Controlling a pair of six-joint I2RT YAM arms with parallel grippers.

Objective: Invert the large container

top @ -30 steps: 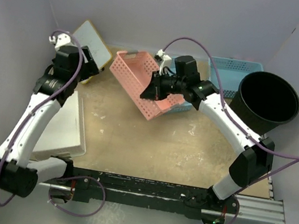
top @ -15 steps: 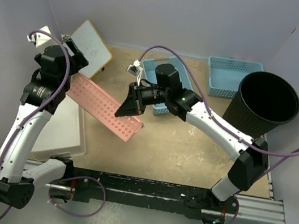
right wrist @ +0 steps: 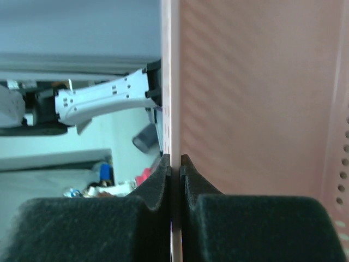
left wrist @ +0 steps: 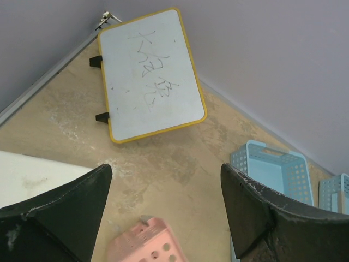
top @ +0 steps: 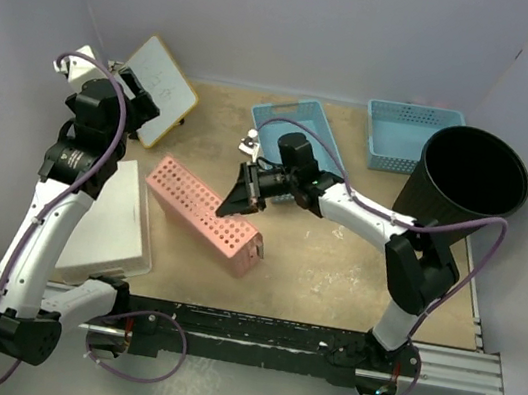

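Note:
The large container, a tall black round bin (top: 469, 181), stands upright at the right edge of the table with its open mouth up. Neither gripper touches it. My right gripper (top: 231, 202) is shut on the thin wall of a pink perforated basket (top: 202, 218), which is tipped on its side over the middle of the table. In the right wrist view the pads (right wrist: 158, 180) pinch that wall (right wrist: 256, 98). My left gripper (top: 129, 104) hangs open and empty above the far left. In its wrist view (left wrist: 163, 180) a corner of the pink basket (left wrist: 144, 243) shows below.
A yellow-framed whiteboard (top: 160, 89) leans at the far left, also in the left wrist view (left wrist: 150, 73). A white basket (top: 118, 224) lies at the left edge. Two blue baskets sit at the back, one in the middle (top: 301, 128) and one (top: 407, 130) beside the bin.
The right gripper carried the pink basket from the back middle to the left, tipped it on its side and lowered it toward the table. The left arm rose a little at the far left.

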